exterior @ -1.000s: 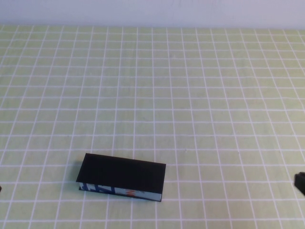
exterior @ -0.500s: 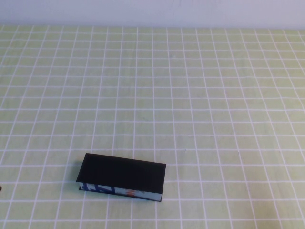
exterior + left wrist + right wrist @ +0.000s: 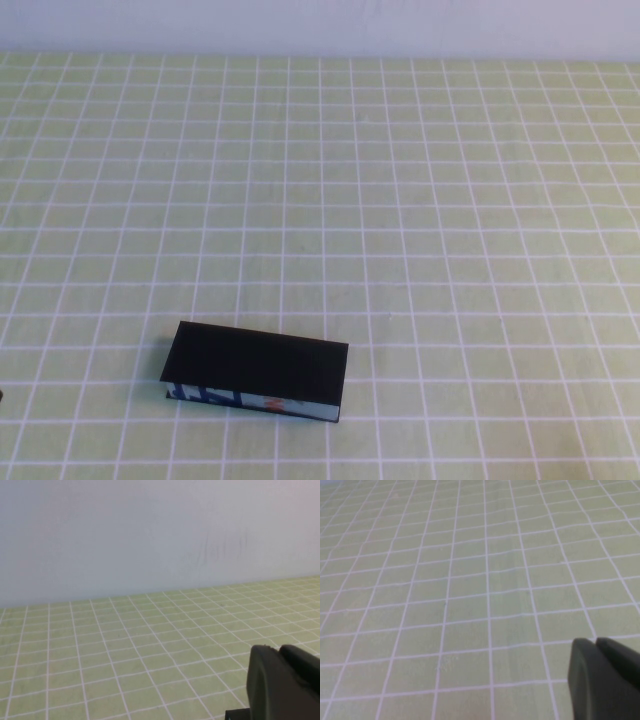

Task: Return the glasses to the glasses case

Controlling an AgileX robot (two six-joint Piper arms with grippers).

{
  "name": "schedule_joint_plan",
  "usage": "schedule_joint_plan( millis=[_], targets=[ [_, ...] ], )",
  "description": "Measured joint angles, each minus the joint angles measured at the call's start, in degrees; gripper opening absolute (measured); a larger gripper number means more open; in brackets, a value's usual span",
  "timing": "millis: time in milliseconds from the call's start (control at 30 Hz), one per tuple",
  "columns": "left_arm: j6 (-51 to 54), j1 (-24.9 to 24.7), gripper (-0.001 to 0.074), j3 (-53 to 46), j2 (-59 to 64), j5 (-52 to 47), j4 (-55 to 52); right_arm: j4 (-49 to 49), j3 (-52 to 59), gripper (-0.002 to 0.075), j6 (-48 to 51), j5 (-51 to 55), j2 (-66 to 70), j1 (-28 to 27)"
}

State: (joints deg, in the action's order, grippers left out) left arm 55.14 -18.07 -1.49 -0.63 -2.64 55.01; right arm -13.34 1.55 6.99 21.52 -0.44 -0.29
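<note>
A green checked cloth covers the whole counter up to the pale wall along its far edge. The glasses case lies lid-down and closed near the front edge, left of centre, its blue-grey side facing forward. The left gripper and right gripper show only in their wrist views, above bare cloth, each with fingers pressed together.
</note>
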Motion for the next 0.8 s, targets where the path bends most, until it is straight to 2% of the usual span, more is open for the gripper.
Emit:
schedule_joint_plan(
  millis=[667, 733, 800],
  targets=[
    [0.0, 0.0, -0.0004, 0.0, 0.0, 0.0, 0.0, -0.5, -0.1, -0.0011, 0.1, 0.2, -0.1, 0.0],
    [-0.1, 0.0, -0.0004, 0.0, 0.0, 0.0, -3.0, -0.5, -0.1, -0.0011, 0.1, 0.2, -0.1, 0.0],
    [-4.3, 0.0, -0.0004, 0.1, 0.0, -0.3, -11.5, -0.5, -0.1, -0.0011, 0.1, 0.2, -0.1, 0.0]
  ],
)
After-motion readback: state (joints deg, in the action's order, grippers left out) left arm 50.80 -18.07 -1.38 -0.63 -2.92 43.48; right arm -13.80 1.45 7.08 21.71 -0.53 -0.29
